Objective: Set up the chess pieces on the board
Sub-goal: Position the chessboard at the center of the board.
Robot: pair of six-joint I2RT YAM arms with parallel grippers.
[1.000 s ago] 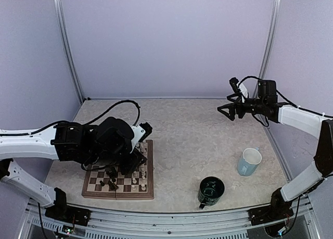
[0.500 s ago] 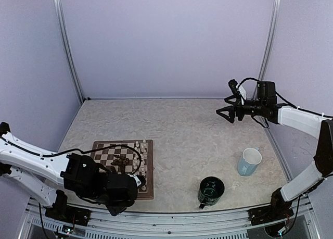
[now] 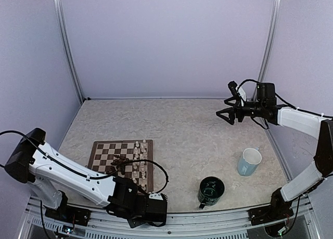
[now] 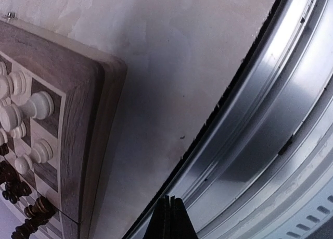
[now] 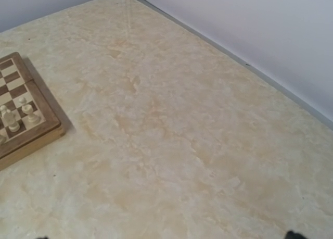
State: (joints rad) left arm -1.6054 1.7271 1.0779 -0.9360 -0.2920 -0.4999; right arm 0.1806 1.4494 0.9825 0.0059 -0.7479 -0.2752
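The board lies at the front left of the table. Cream chess pieces stand in its right columns, and dark ones lie bunched near its middle. In the left wrist view the board's corner carries cream pieces and dark pieces. My left gripper is shut with nothing in it, low by the table's front edge, off the board's near right corner. My right gripper hangs open and empty high at the back right, far from the board.
A pale blue mug stands at the right. A dark green mug sits near the front edge. The metal frame rail runs right under my left fingertips. Purple walls close in the table on three sides.
My left arm has swung off the board and down to the table's front edge, and its jaws have closed on nothing. The right arm has barely moved.
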